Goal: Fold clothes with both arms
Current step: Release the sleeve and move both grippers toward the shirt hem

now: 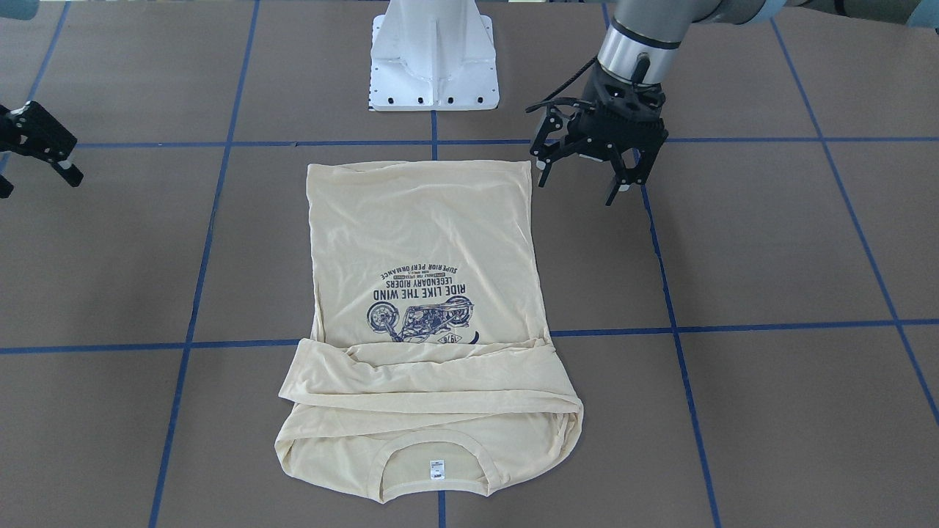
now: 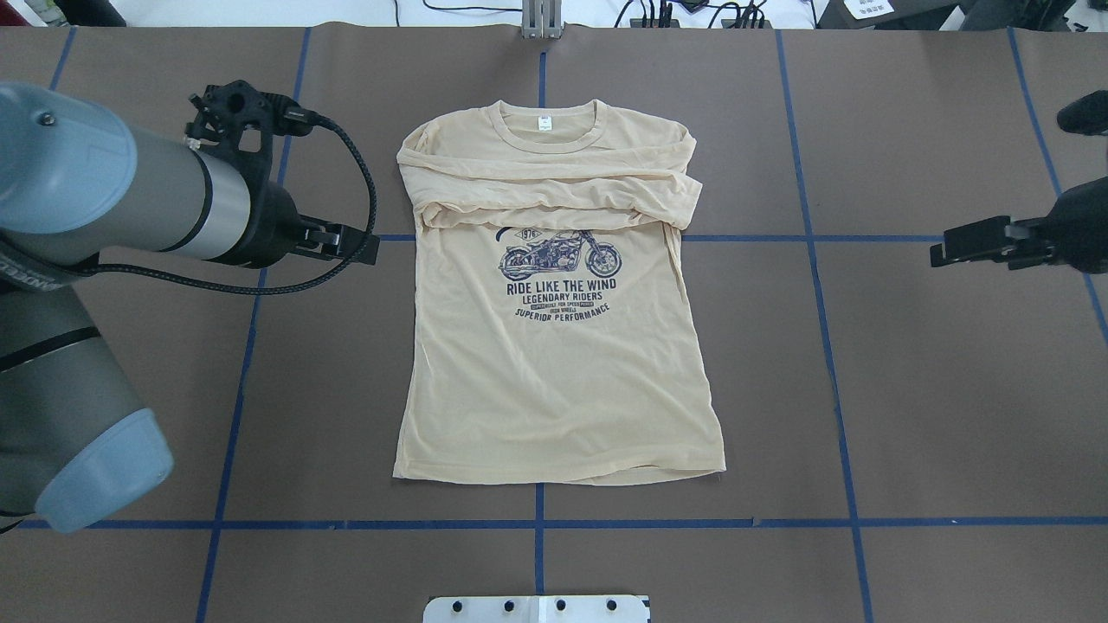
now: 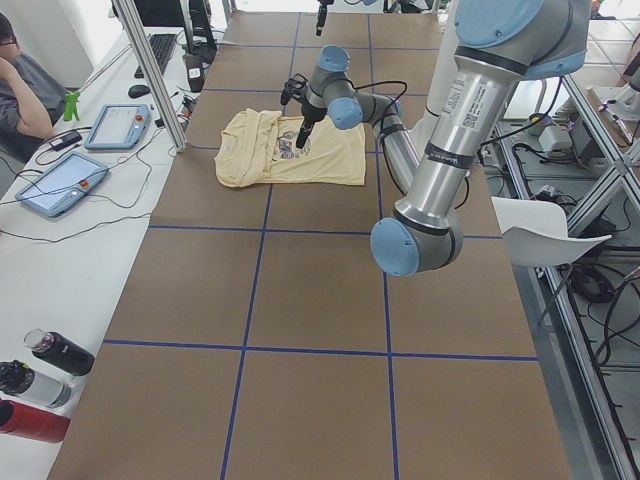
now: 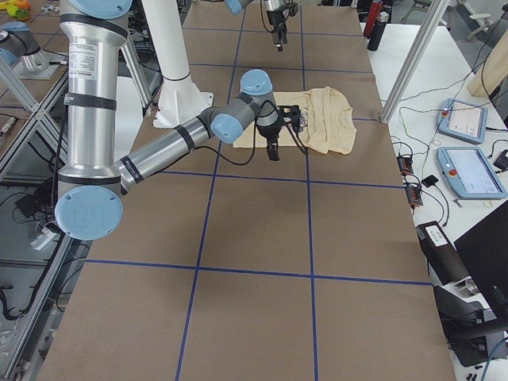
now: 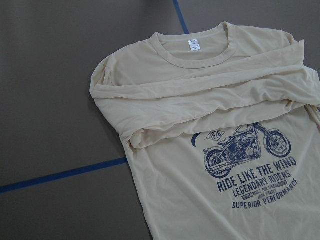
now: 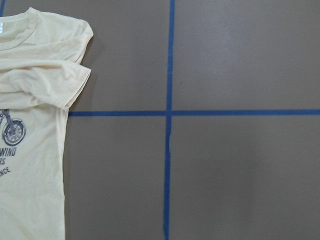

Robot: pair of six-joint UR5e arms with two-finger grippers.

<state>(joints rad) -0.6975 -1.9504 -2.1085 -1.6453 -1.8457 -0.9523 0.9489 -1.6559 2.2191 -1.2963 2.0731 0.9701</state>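
Here the cream shirt (image 2: 554,381) lies flat on the desk (image 2: 909,389) between left gripper (image 1: 579,187) and right gripper (image 1: 37,183), both with fingers (image 1: 618,182) spread and empty.

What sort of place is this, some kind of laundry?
Probably a robotics lab, not a laundry: the robot's left arm and right arm flank one shirt on a table gridded with blue tape, and touchscreen control tablets sit on a side bench.

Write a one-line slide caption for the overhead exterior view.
Cream motorcycle-print shirt flat on the table, sleeves folded across its chest, left gripper and right gripper open alongside.
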